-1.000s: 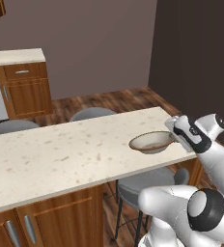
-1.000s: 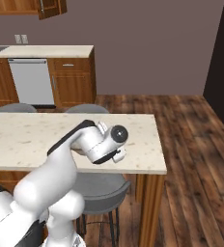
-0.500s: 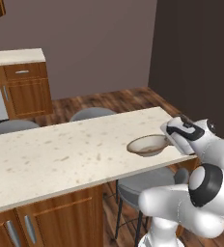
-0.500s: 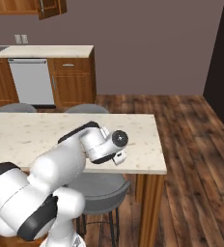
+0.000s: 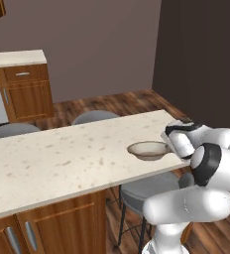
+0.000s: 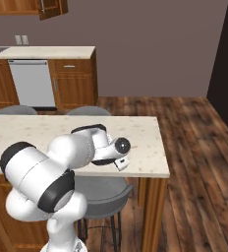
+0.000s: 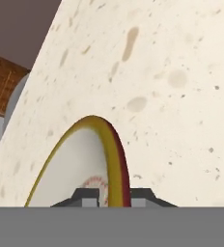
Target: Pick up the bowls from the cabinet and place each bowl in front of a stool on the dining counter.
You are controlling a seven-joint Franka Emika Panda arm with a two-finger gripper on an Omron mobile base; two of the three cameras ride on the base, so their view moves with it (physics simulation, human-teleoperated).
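At the bench's (image 5: 62, 163) right end, claw (image 7: 113, 197) pinched on cream bowl's (image 5: 149, 150) rim, bowl seemingly almost set down above a stool (image 5: 149, 191); next: release, withdraw.

The cream bowl (image 5: 149, 150) was brought lower over the last second, from a slightly raised and tilted pose to a still tilted one close over the beige speckled dining counter (image 5: 62, 161) near its right end. The gripper (image 7: 112, 197) was lowered with it, and its fingertips (image 7: 87, 197) were kept pinched on the bowl's tan rim. The arm's forearm and elbow were swung up, so that the big dark-banded joint was brought higher in both base views.
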